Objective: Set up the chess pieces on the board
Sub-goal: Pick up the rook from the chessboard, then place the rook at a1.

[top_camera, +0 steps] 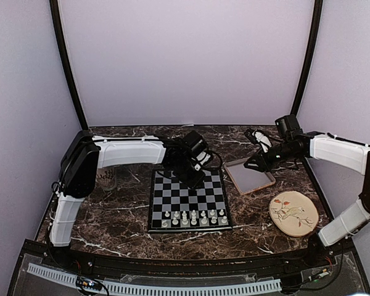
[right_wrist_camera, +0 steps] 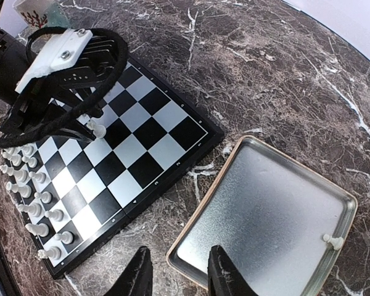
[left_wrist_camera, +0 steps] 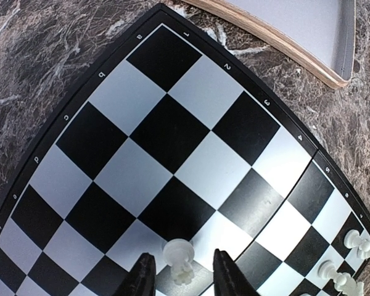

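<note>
The board [top_camera: 188,194] lies at the table's middle. Two rows of white chess pieces [top_camera: 194,217] stand along its near edge, and they also show in the left wrist view [left_wrist_camera: 351,240] and the right wrist view [right_wrist_camera: 31,185]. My left gripper [left_wrist_camera: 182,254] hangs over the board's far part [top_camera: 194,179]. One white piece [left_wrist_camera: 179,253] sits between its fingers with a gap on each side. That piece [right_wrist_camera: 97,128] stands on a dark square. My right gripper [right_wrist_camera: 179,250] is open and empty over the near rim of a metal tray [right_wrist_camera: 265,209]. A single white piece [right_wrist_camera: 333,240] lies in the tray's corner.
The tray [top_camera: 250,176] sits right of the board on the marble table. A round cream plate with a bird drawing [top_camera: 291,213] lies near the right front. A small cup [top_camera: 106,180] stands left of the board, by the left arm.
</note>
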`<state>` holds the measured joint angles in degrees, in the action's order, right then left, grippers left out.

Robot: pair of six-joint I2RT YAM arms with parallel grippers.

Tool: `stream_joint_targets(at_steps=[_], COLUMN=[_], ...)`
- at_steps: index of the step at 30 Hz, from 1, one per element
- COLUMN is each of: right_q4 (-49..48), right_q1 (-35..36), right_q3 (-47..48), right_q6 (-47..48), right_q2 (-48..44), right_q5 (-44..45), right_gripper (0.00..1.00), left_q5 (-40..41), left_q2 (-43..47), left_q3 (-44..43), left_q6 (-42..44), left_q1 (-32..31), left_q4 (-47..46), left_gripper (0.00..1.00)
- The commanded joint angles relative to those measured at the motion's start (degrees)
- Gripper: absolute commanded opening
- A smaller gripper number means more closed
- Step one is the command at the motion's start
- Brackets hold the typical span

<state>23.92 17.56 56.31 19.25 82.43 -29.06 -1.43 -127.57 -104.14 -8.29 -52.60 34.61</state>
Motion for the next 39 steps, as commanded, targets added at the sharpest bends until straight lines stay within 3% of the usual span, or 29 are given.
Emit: stream_joint_targets(at_steps=[1,10,14,21,29,34,39], right_q4=[-0.4,-0.12,-0.19,-0.23,-0.07,0.01,0.23], right_q1=[-0.15,-0.19,-0.16,-0.3,-0.38,-0.37,-0.41], right_q3=[0.03,0.2,0.19,0.17,0.47,0.54,0.73], right_q6=[0.62,0.7,0.77,0.88,1.23,1.23,1.23], right_q2=[0.57,1.02,1.15,1.46,2.59,3.27,3.78], right_q5=[0.19,0.28,0.23,-0.12,0.23,0.12,0.12], right_gripper=[0.31,0.3,0.3,0.3,0.3,0.3,0.29], left_q5=[-0.44,-0.83,-0.78,-1.84,-0.61,0.21,-3.82], left_q2=[-0.4,-0.11,4.53,18.84,37.68,41.58,41.32], left_q3=[-1.6,-3.45,-1.25,11.48,34.53,41.69,46.53], left_q6=[0.49,0.13,0.51,0.57,-0.13,-2.78,-3.38], left_q1=[0.2,0.13,0.13,0.06,-2.26,-2.33,-3.26], left_q4=[0.47,3.4,3.85,3.09,-0.58,1.85,-1.85], left_gripper=[0.3,0.1,0.08,0.07,0.08,0.08,0.09])
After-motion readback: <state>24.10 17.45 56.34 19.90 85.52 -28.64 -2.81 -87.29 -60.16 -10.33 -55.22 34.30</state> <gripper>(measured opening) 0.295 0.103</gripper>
